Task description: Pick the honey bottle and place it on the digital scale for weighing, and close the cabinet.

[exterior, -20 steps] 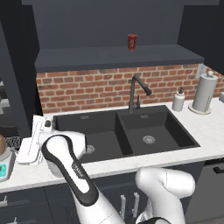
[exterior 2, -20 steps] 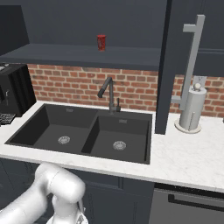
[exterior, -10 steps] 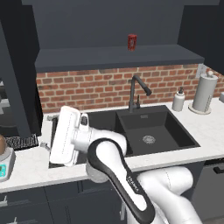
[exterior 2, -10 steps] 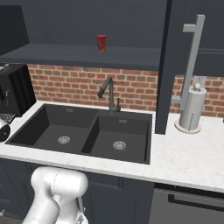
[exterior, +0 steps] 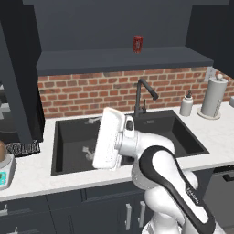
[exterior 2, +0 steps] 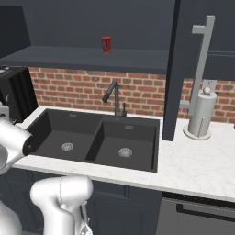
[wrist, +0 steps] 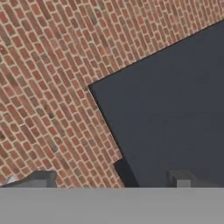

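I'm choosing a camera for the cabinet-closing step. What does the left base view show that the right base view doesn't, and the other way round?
Left base view alone: the digital scale at the counter's far left edge with something amber-brown on it, cut off by the frame, and a white soap dispenser behind the sink. Right base view alone: the right cabinet door standing open, edge-on, with its long silver handle above the counter. Both share the black double sink, the faucet, the red can on the shelf, the paper towel roll and the brick backsplash.
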Controlling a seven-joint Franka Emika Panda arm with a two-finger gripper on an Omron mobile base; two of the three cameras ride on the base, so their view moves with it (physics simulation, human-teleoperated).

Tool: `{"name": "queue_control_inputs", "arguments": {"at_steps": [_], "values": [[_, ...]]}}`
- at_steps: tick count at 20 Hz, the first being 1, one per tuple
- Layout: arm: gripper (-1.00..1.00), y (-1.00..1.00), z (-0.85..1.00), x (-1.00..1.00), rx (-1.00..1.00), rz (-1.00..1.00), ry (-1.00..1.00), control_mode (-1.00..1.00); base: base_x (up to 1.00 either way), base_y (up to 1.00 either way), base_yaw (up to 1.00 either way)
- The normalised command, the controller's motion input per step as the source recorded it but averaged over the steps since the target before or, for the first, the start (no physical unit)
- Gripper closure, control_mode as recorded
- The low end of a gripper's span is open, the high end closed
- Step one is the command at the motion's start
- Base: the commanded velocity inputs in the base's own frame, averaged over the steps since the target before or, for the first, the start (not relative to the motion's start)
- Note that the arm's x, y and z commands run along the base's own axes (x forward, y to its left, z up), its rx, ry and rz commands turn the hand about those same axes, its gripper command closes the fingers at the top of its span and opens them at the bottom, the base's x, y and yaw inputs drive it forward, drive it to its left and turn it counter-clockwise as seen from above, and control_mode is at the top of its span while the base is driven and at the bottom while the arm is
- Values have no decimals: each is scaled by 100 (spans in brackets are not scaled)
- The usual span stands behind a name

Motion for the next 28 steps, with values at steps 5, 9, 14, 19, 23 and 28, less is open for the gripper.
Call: {"name": "queue_control_inputs", "arguments": {"at_steps": [5, 9, 14, 19, 23, 28], "values": [[-100, -82, 11, -70, 0, -3, 0, -100, 0, 0, 0], [-100, -66, 29, -99, 2, 0, 0, -100, 0, 0, 0], [-100, -75, 14, -94, 1, -13, -6, -100, 0, 0, 0], [-100, 27, -83, -86, 10, -45, -53, -100, 0, 0, 0], [-100, 59, -96, -28, 31, -59, -52, -100, 0, 0, 0], [-100, -1, -64, 0, 27, -68, -39, -100, 0, 0, 0]]}}
